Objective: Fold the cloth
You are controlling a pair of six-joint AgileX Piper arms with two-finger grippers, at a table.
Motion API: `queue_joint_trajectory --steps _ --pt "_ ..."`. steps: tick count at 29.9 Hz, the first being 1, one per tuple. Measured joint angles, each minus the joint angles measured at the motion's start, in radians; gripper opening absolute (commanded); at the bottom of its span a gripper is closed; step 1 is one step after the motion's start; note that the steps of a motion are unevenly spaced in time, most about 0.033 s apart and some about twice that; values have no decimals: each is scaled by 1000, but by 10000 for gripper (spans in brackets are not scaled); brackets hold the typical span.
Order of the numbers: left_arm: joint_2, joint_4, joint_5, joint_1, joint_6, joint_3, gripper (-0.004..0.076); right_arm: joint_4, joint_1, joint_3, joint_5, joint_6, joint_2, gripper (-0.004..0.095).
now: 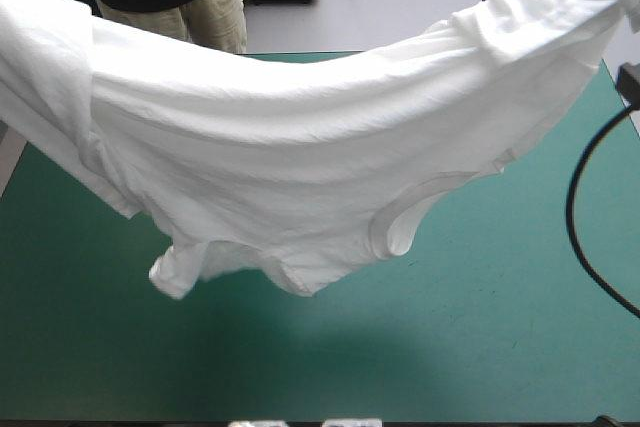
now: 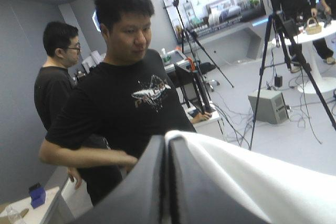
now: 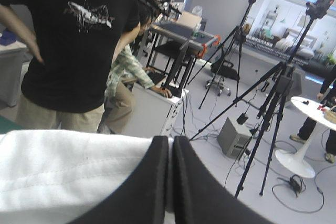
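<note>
Above the teal-green table (image 1: 480, 327) the T-shirt (image 1: 300, 147) hangs lifted, stretched from side to side and sagging in the middle. At each end the left gripper (image 2: 167, 141) and the right gripper (image 3: 170, 141) grasp it — black fingers pressed together, white cloth pinched between them.

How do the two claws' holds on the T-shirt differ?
The black-finned left claw holds smooth cloth of the white short-sleeved T-shirt; the right claw holds stitched cloth. Cloth leaves the left claw toward the robot's right, the right claw toward its left. Both are shut on it, raised.
</note>
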Motion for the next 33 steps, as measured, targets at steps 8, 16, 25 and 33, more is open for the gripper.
queue_joint_trajectory --steps 8,16,25,33 --pt "129 -23 -43 0 -1 242 -9 2 0 325 -1 45 79 -13" --pt "380 -46 -267 0 -1 423 -9 48 -26 618 -210 89 264 -17" --pt "697 -121 -484 0 -1 437 -9 125 -202 649 -448 113 557 127" --pt "847 -238 -512 0 11 438 158 232 -301 649 -473 65 690 498"
